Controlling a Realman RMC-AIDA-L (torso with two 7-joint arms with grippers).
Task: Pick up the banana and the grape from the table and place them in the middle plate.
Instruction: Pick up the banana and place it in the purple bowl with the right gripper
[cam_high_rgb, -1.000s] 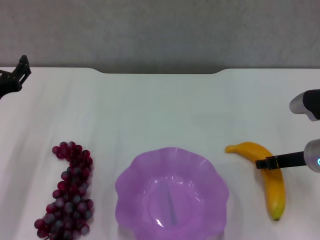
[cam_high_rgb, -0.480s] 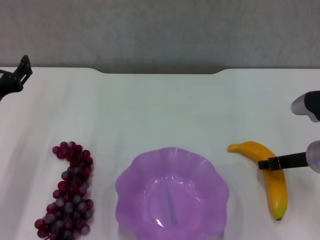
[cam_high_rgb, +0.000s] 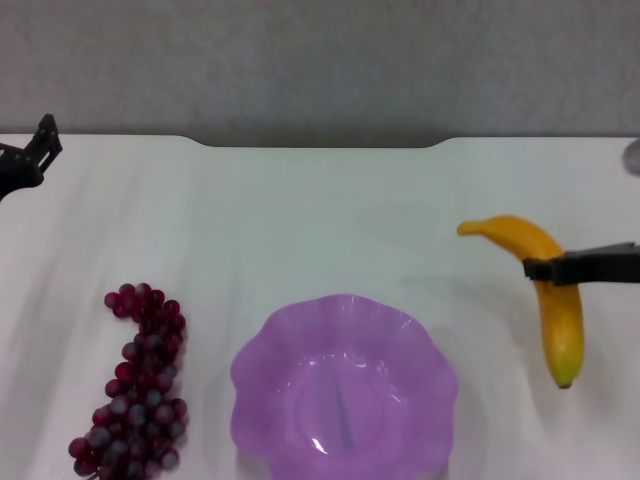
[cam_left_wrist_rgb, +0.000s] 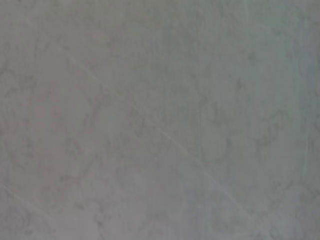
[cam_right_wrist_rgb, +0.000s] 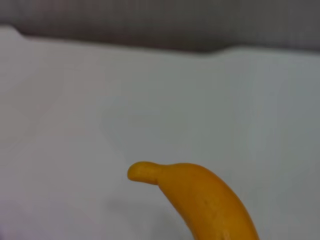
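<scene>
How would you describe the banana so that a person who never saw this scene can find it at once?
Start from the purple scalloped plate at the near middle of the white table. Look to the robot's right of it: the banana hangs there in the right hand, raised off the table. It is the only smooth, curved, orange-yellow thing; the grapes on the plate's other side are dark red beads.

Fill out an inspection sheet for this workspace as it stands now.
Surface: white table, dark notched far edge.
Job's things: banana raised above the table at the robot's right, held at mid-length; grape lying on the table at the left; middle plate empty, near centre.
Clutter: nothing seen.
Grippers: right end effector shut on the banana; left end effector parked at the far left edge, fingers unclear.
Cables: nothing seen.
Surroundings: grey wall behind the table.
</scene>
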